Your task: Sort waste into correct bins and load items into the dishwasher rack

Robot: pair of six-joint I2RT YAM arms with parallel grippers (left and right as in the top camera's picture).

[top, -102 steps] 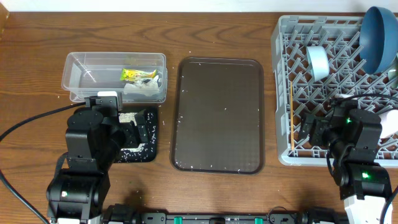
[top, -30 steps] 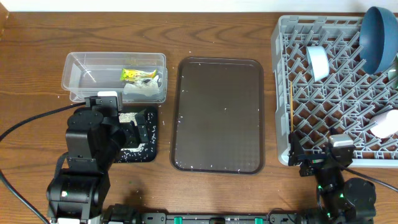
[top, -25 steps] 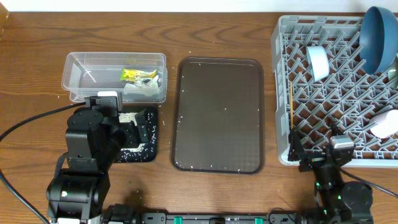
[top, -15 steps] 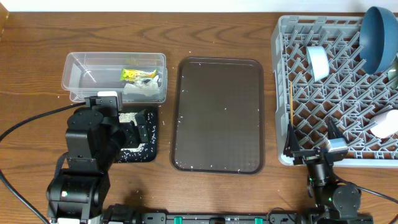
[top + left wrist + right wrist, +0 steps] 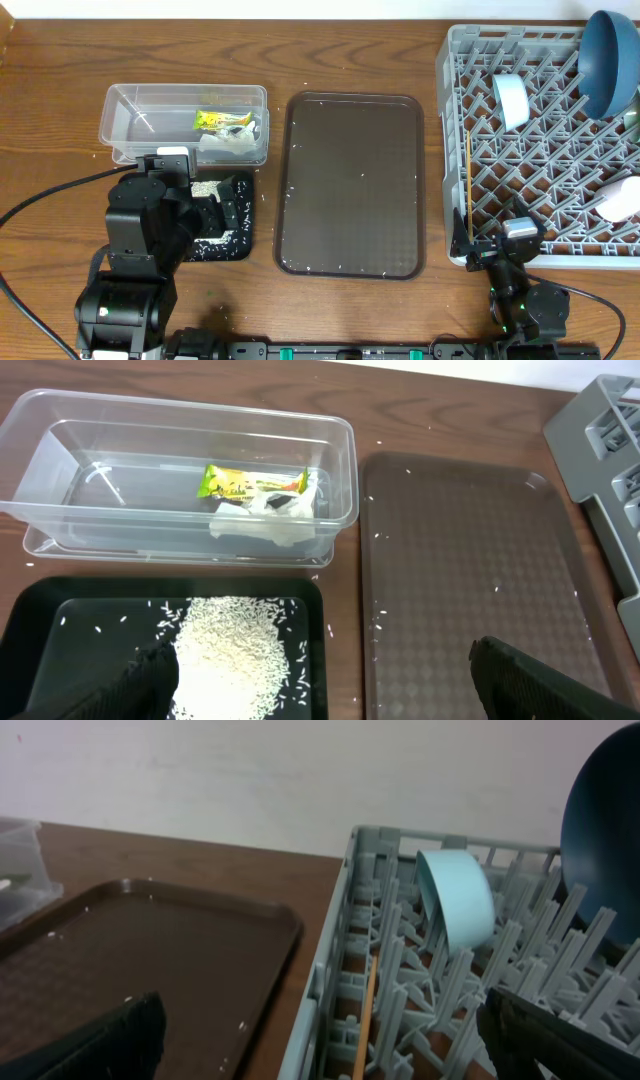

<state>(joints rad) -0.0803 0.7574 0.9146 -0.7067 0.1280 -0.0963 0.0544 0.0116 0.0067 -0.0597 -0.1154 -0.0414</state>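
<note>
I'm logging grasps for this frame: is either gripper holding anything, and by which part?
Nothing is held. The left gripper and the right gripper both stand open with nothing between their fingers.

**Tabletop (image 5: pixel 60 60) from above**

At left, clear tub (image 5: pixel 130 125) with yellow-green wrapper (image 5: pixel 222 119) and paper scraps (image 5: pixel 232 146). Just in front, black tray (image 5: pixel 241 250) of rice grains (image 5: pixel 207 188) (partly under the left arm (image 5: pixel 145 225)). Centre, brown tray (image 5: pixel 350 185). Right, grey rack (image 5: pixel 452 120) carrying mint-green bowl (image 5: pixel 511 100), dark blue bowl (image 5: pixel 607 60), chopsticks (image 5: pixel 468 180), white bowl (image 5: pixel 622 200).

wrapper (image 5: pixel 222 119) in tub (image 5: pixel 122 132), chopsticks (image 5: pixel 468 172) in rack (image 5: pixel 520 36)
</note>
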